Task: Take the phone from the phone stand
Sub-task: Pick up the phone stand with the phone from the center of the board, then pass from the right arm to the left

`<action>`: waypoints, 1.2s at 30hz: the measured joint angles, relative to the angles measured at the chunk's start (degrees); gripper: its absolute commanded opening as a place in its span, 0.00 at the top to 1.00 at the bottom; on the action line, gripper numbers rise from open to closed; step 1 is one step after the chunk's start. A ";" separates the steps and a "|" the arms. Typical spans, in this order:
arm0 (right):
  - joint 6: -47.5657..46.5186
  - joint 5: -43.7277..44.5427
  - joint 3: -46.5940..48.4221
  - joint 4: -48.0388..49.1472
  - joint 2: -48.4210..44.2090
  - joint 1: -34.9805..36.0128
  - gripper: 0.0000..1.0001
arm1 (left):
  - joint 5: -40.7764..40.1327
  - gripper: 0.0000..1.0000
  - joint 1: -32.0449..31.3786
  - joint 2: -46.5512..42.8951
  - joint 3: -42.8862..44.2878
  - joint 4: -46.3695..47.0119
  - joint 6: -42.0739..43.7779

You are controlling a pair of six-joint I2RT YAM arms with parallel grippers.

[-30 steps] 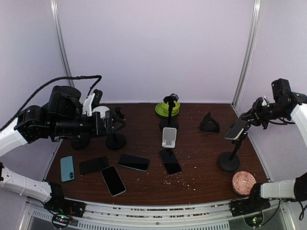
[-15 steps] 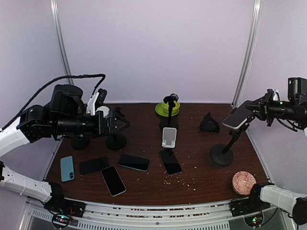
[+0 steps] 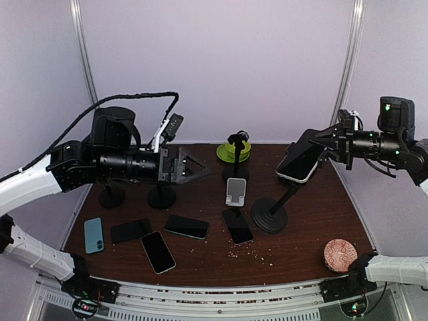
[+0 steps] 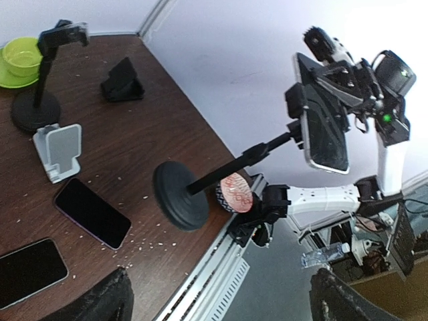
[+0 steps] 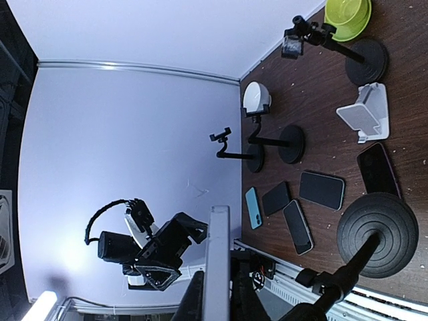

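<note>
Nearest us, the phone stand (image 3: 269, 215) has shifted its base over the last second from about 4 o'clock on the table to just right of centre. Its stem leans up toward 2 o'clock, and the phone (image 3: 299, 159) rides in its clamp there, so we judge the two have moved as one and removal is not yet done. The right gripper (image 3: 328, 144) reaches in level from 3 o'clock with its fingers pinching the phone's front and back faces. Farther left, the left gripper (image 3: 197, 167) has advanced from 9 o'clock toward centre, fingers spread and holding nothing, aimed at the stand.
</note>
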 measured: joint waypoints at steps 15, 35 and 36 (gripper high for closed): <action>2.21 7.45 1.49 14.97 12.79 18.10 1.00 | 14.47 0.18 -0.31 2.69 1.77 11.30 0.00; 2.01 7.52 9.35 24.72 21.29 27.89 1.00 | 16.76 0.49 -1.81 2.97 -2.93 21.73 -7.72; 1.90 7.50 9.35 24.98 21.35 28.15 1.00 | 16.96 0.51 -1.86 3.06 -2.93 22.43 -8.33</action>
